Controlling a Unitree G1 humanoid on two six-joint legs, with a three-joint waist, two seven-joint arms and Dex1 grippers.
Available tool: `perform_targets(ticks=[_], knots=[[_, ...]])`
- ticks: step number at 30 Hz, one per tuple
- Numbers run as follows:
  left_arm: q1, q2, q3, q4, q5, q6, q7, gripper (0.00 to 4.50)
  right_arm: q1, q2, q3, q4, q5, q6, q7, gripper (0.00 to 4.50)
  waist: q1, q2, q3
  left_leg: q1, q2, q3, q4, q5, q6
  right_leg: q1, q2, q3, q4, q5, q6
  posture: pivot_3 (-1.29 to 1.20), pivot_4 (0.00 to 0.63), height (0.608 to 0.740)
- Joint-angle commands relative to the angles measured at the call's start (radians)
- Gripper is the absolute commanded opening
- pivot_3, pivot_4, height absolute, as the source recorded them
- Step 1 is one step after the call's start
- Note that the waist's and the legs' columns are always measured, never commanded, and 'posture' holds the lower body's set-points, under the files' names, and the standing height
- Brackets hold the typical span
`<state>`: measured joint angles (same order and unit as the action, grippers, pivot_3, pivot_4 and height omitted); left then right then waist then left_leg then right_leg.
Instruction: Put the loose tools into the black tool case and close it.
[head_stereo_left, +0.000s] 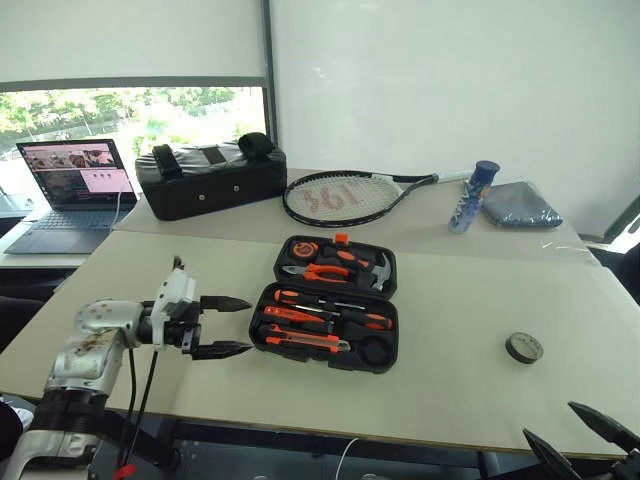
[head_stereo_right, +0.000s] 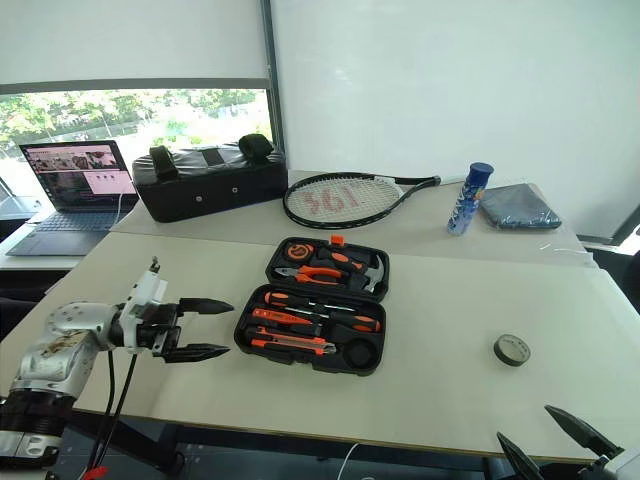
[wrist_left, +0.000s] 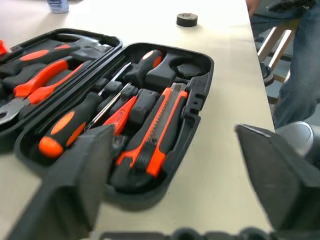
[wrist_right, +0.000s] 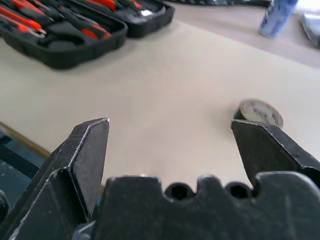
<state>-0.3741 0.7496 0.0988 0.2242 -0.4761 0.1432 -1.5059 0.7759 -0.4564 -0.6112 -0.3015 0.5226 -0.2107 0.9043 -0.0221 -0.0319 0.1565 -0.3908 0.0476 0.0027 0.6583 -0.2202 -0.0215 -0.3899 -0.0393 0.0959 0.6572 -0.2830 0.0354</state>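
Most tools already sit in the open black tool case (head_stereo_left: 328, 315) mid-tabletop (head_stereo_left: 450, 300). The tape roll (head_stereo_left: 523, 347) still lies loose, well right. Left claw (head_stereo_left: 228, 326) and right claw (head_stereo_left: 578, 430) gape wide, empty. Lid not yet closed.

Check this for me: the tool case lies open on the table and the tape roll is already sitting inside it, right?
Not quite. The tool case does lie open, but the tape roll sits on the bare table, well to the case's right, as the left eye view shows.
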Motion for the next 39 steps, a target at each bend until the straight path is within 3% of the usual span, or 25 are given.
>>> perform_targets(ticks=[1, 5, 10, 14, 20, 23, 34, 37, 39], knots=[[0.034, 0.017, 0.032, -0.060, -0.051, 0.034, -0.009, 4.49, -0.074, -0.125, -0.047, -0.045, 0.007, 0.132, -0.061, 4.50, -0.009, 0.000, 0.000, 0.001, 0.000, 0.001, 0.000, 0.000, 0.000, 0.000, 0.000, 0.001, 0.000, 0.000, 0.000, 0.00, 0.150, 0.740], [0.051, 0.001, 0.020, -0.115, -0.083, 0.069, -0.005, 4.49, -0.230, -0.366, -0.026, -0.020, 0.037, 0.387, -0.059, 4.50, -0.022, 0.000, 0.000, 0.001, -0.001, 0.002, 0.000, 0.000, 0.000, 0.000, -0.001, 0.002, 0.000, 0.001, 0.001, 0.00, 0.150, 0.740], [0.040, -0.048, 0.007, -0.145, -0.081, 0.066, 0.049, 4.49, -0.501, -0.602, 0.144, 0.172, -0.014, 0.606, 0.003, 4.50, -0.018, 0.000, 0.001, 0.000, -0.001, 0.001, 0.000, 0.000, 0.000, 0.000, 0.000, 0.001, -0.001, 0.005, 0.008, 0.00, 0.150, 0.740], [0.054, -0.061, 0.000, -0.167, -0.078, 0.065, 0.061, 4.49, -0.661, -0.685, 0.292, 0.304, -0.098, 0.634, 0.068, 4.50, -0.011, -0.001, 0.002, -0.004, -0.002, 0.000, -0.001, -0.001, 0.001, -0.002, 0.000, 0.000, -0.003, 0.005, 0.007, 0.00, 0.150, 0.740], [0.076, -0.069, -0.003, -0.204, -0.084, 0.073, 0.080, 4.49, -0.897, -0.688, 0.473, 0.473, -0.207, 0.668, 0.108, 4.50, -0.015, -0.001, 0.002, -0.016, -0.004, 0.000, 0.001, -0.001, 0.002, -0.013, -0.001, 0.001, -0.003, 0.009, 0.004, 0.00, 0.150, 0.740], [0.087, -0.072, -0.003, -0.218, -0.087, 0.075, 0.087, 4.50, -0.968, -0.662, 0.533, 0.543, -0.246, 0.662, 0.128, 3.88, -0.018, -0.001, 0.002, -0.015, -0.004, 0.000, 0.001, -0.001, 0.002, -0.013, -0.001, 0.001, -0.002, 0.009, 0.004, 0.00, 0.150, 0.740], [0.113, -0.065, -0.001, -0.237, -0.087, 0.072, 0.088, 4.50, -1.095, -0.643, 0.576, 0.602, -0.281, 0.558, 0.256, 0.04, -0.022, 0.001, 0.002, -0.014, -0.004, 0.000, 0.002, -0.001, 0.002, -0.013, -0.001, 0.001, -0.001, 0.009, 0.004, 0.00, 0.150, 0.740], [0.123, -0.061, 0.009, -0.232, -0.087, 0.067, 0.090, 4.50, -1.136, -0.615, 0.559, 0.339, -0.101, 0.657, 0.382, 0.04, -0.030, 0.004, 0.004, -0.013, -0.003, 0.000, 0.001, -0.001, 0.002, -0.013, 0.000, 0.002, 0.000, 0.009, 0.005, 0.00, 0.150, 0.740], [0.129, -0.062, 0.012, -0.229, -0.085, 0.062, 0.092, 4.50, -1.189, -0.576, 0.593, 0.187, -0.035, 0.775, 0.358, 0.04, -0.041, 0.005, 0.006, -0.013, -0.002, 0.000, 0.001, -0.001, 0.002, -0.013, 0.001, 0.002, 0.001, 0.008, 0.006, 0.00, 0.150, 0.740]])
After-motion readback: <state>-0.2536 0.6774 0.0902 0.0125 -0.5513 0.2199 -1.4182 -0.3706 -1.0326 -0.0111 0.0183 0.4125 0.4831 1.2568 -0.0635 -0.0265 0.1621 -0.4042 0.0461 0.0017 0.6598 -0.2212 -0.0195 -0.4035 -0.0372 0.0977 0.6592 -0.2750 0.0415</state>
